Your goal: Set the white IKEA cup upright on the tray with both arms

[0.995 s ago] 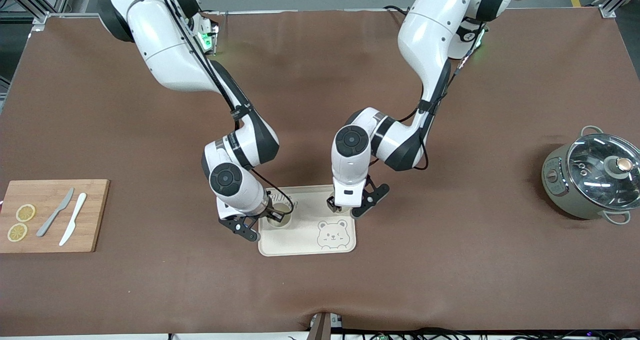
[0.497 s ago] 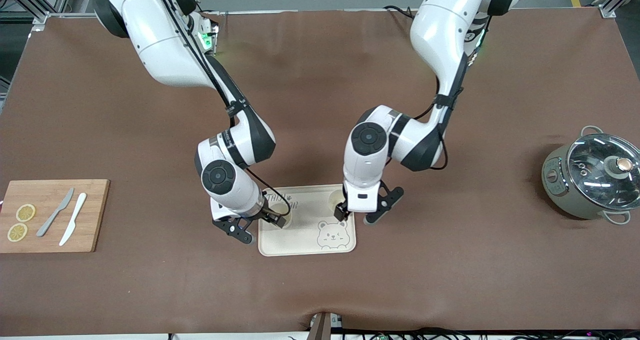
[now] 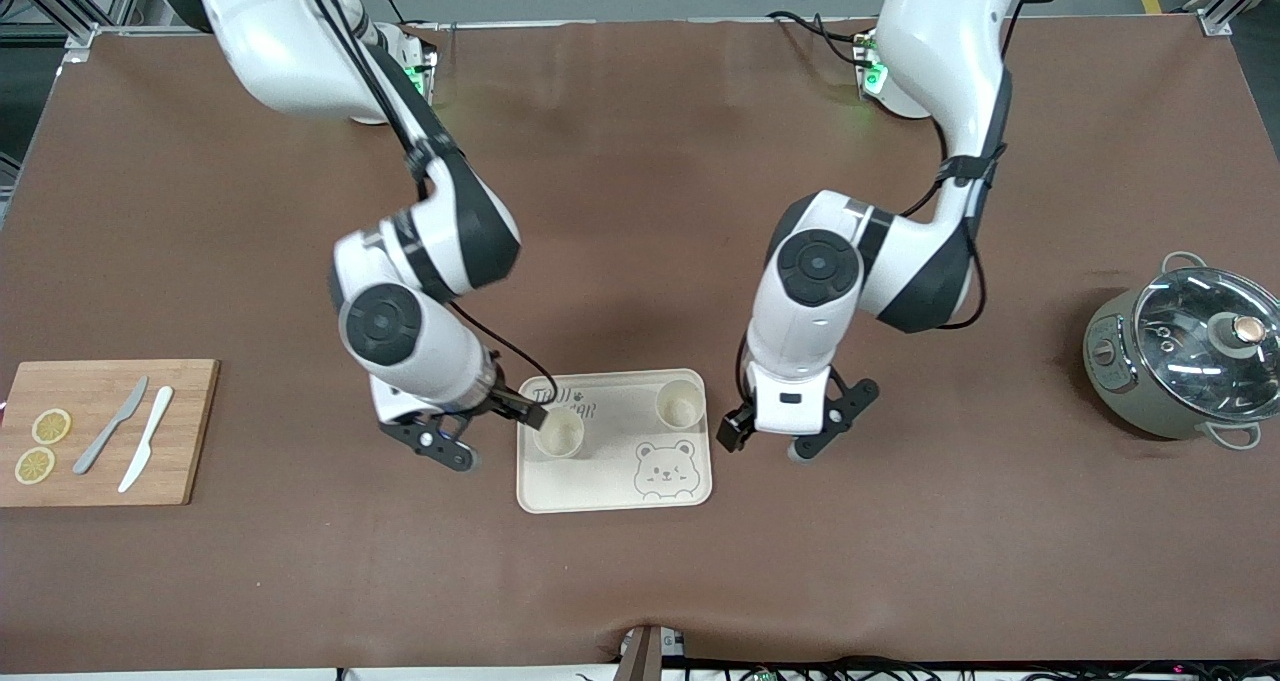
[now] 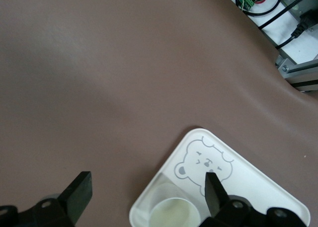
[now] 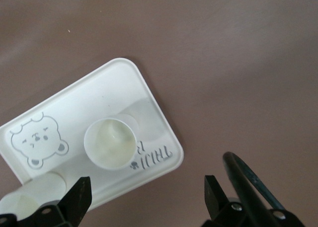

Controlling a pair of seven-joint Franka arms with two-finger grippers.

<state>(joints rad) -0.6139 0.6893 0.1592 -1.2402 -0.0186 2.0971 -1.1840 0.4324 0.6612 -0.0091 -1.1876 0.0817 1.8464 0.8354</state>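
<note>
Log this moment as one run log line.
two cups upright on tray | left gripper open, beside tray | right gripper open, beside tray

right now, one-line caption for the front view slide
Two white cups upright on the cream bear-print tray, open left hand and right hand beside it.

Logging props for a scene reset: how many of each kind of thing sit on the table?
Cups: 2
Tray: 1
Cutting board: 1
Knives: 2
Lemon slices: 2
Pot: 1
Total: 9
</note>
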